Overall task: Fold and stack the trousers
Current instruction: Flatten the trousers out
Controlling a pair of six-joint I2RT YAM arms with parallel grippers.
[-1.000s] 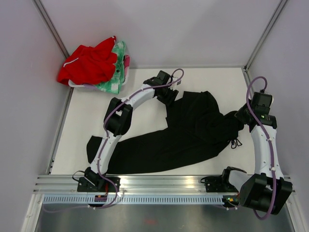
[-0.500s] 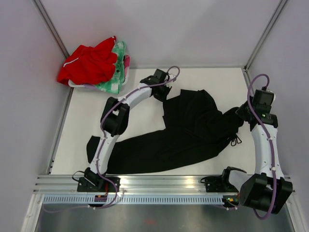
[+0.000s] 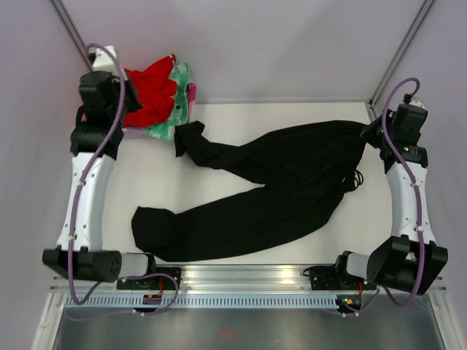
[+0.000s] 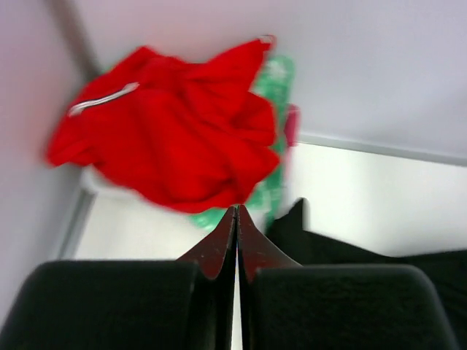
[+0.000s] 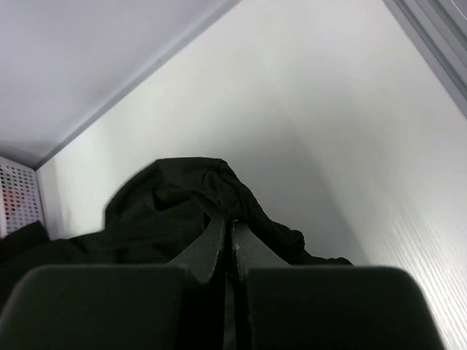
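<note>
Left hand (image 4: 237,215) shut on nothing, beside red garment (image 4: 175,138) in far-left corner. Right hand (image 5: 228,224) clamped on waist end of trousers (image 3: 292,182) at far right. Trousers spread over tabletop (image 3: 146,182), one leg toward green cloth (image 3: 175,122), other toward near-left edge, leg ends well apart. Drawstring (image 3: 354,179) loose beside waist.

Matt black cloth trousers (image 3: 292,175) — soft, creased — on a smooth white table (image 3: 241,120).
</note>
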